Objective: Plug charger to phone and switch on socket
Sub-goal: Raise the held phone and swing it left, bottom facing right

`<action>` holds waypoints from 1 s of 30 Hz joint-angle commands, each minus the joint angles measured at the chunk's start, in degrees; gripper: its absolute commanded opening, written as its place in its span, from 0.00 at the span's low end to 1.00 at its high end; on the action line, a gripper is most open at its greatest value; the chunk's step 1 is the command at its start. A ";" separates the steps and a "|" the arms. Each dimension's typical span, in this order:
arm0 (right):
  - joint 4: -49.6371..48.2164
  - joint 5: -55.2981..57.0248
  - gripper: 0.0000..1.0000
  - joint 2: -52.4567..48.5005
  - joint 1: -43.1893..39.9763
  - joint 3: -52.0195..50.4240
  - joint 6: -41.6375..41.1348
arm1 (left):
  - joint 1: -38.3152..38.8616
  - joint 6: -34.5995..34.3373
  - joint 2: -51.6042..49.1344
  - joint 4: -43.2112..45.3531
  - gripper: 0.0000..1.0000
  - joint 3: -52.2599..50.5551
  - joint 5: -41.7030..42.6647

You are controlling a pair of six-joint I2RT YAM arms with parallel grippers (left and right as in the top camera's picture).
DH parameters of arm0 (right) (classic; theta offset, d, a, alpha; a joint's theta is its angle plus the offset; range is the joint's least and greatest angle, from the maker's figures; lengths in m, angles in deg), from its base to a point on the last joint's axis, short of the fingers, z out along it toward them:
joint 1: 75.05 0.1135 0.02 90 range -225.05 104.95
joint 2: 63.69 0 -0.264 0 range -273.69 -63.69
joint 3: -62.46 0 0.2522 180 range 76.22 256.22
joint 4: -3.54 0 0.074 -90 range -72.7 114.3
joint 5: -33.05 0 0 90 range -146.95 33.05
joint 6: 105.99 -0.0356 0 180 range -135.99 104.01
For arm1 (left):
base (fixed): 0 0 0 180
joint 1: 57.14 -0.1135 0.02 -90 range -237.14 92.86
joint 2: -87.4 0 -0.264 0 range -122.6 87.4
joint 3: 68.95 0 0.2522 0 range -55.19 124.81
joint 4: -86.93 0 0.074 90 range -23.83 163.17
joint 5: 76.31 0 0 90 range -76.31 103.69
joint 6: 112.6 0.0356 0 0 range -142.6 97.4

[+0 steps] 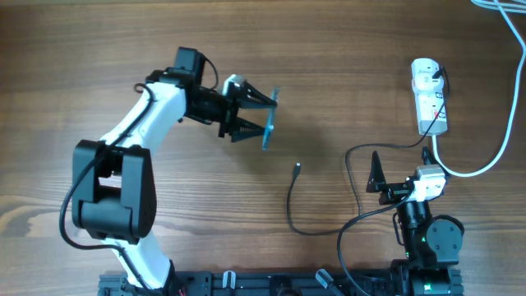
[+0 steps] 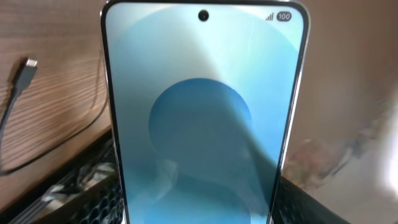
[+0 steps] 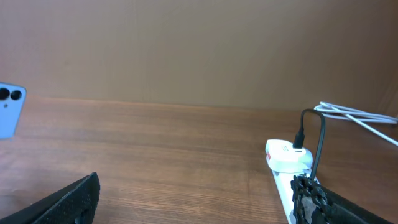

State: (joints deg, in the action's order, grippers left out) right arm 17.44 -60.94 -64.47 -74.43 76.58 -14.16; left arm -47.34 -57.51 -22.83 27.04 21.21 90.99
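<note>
Pinches the slim rectangular smartphone with the bright cyan screen [image 2: 202, 124] between the jaws of the left gripper [image 1: 265, 115], screen facing the wrist camera, edge-on from overhead. Leaves the right gripper [image 1: 376, 177] spread wide and empty, well above the brown wood-grain table [image 1: 164, 247], near the small white elongated power strip [image 1: 429, 99] at the far right. Shows the thin black curling charger cable [image 1: 291, 210] plugged into that strip, its small dark connector tip [image 1: 297, 168] lying loose on the wood between the arms, apart from the smartphone. Trails a thicker white cord [image 1: 493, 156] from the strip toward the far right edge.
</note>
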 commanded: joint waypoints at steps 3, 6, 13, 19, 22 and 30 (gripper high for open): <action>-0.15 0.76 1.00 0.57 0.07 -0.07 0.61 | -4.28 -7.67 1.92 2.25 0.70 0.24 8.68; -0.15 0.76 1.00 0.57 0.07 -0.07 0.59 | -5.86 -8.00 1.92 2.25 0.70 0.24 12.00; -0.15 0.76 1.00 0.57 0.07 -0.07 0.63 | -6.23 -13.44 1.92 2.01 0.68 0.24 13.05; -0.15 0.76 1.00 0.57 0.07 -0.07 0.61 | -6.19 -13.57 1.92 1.99 0.66 0.24 13.05; -0.15 0.76 1.00 0.57 0.07 -0.07 0.61 | -6.19 -13.55 1.92 2.03 0.62 0.24 13.05; -0.15 0.76 1.00 0.57 0.07 -0.07 0.61 | -6.19 -14.47 1.92 1.99 0.64 0.24 12.70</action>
State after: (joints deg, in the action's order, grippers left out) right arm 17.44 -60.94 -64.47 -74.43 76.58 -14.16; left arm -53.35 -70.78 -22.83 29.10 21.19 100.80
